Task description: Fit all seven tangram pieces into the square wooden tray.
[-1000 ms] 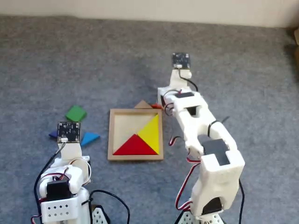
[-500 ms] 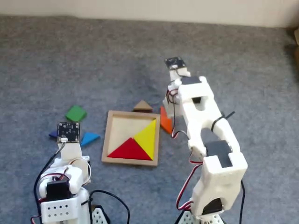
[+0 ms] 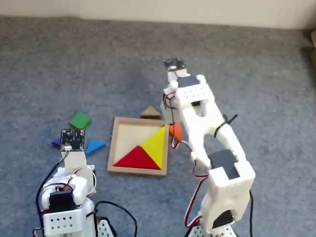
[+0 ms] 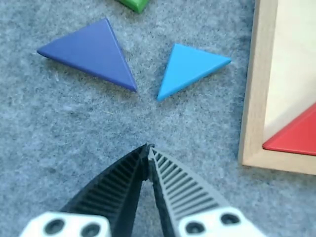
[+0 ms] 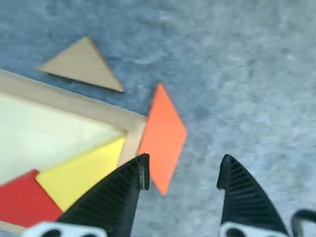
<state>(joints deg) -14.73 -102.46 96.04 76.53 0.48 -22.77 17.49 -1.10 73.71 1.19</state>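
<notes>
The square wooden tray (image 3: 114, 143) lies mid-table, slightly turned, holding a red triangle (image 3: 137, 158) and a yellow triangle (image 3: 156, 143). An orange parallelogram (image 3: 175, 131) rests against the tray's right edge, and a tan triangle (image 3: 150, 112) lies just beyond its far side. In the right wrist view my right gripper (image 5: 183, 170) is open, hovering over the carpet beside the orange parallelogram (image 5: 163, 133) and the tray corner (image 5: 133, 126). My left gripper (image 4: 148, 148) is shut and empty, near a light blue triangle (image 4: 187, 66) and a dark blue triangle (image 4: 94, 52).
A green square (image 3: 80, 120) lies left of the tray, beyond the light blue triangle (image 3: 95, 146) and dark blue triangle (image 3: 56, 142). The right arm (image 3: 200, 116) stretches over the carpet right of the tray. Grey carpet spreads open at the far side.
The right arm swung left toward the tray. The tray slid left and turned slightly, and the orange parallelogram now shows beside its right edge. The left arm stayed still.
</notes>
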